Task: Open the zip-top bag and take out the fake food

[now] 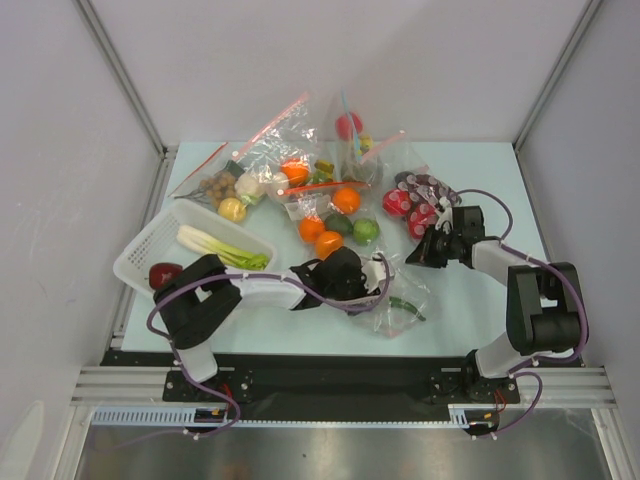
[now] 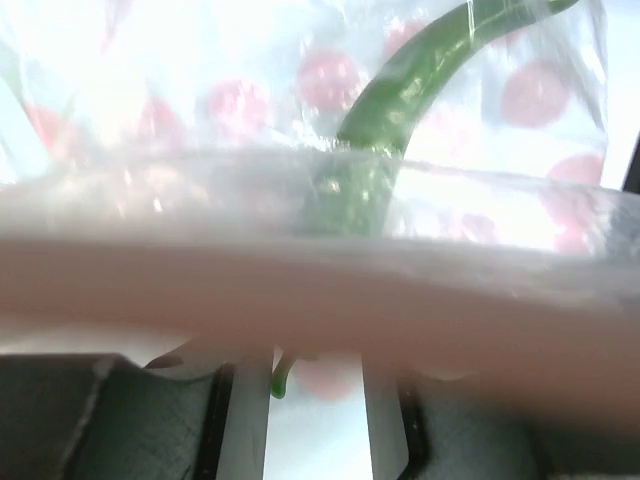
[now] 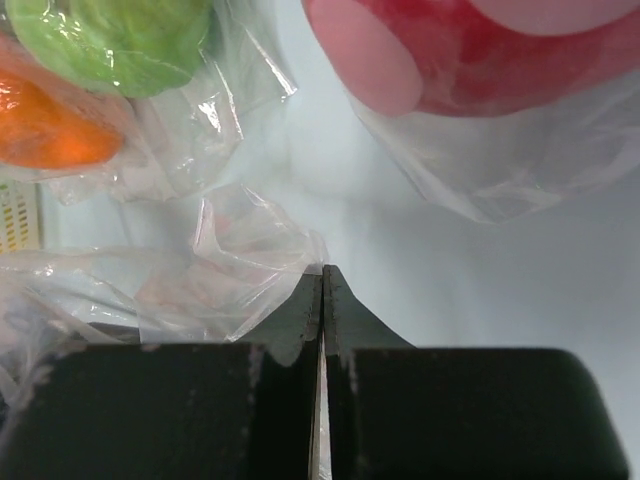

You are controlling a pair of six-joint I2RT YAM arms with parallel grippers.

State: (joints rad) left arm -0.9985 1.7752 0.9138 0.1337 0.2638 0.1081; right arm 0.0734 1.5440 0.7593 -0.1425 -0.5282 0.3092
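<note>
my left gripper (image 1: 352,280) is sitting at the zip-top bag (image 1: 408,305), toward 5 o'clock on the table (image 1: 480,180) — its pink zip strip (image 2: 320,290) is lying across my half-parted fingers (image 2: 100,420), and i cannot tell if i am pinching it. a green piece (image 2: 400,110) is lying inside the bag. my right gripper (image 3: 322,295), at 3 o'clock, is pressing its fingers fully together — clear plastic film (image 3: 240,260) just beside the tips.

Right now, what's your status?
Left gripper at zip-top bag's pink strip, grip unclear. Right gripper shut beside bag. Green piece inside. Other bags close behind.

2 black-and-white arms (image 1: 262,288), purple cables (image 1: 572,290).
</note>
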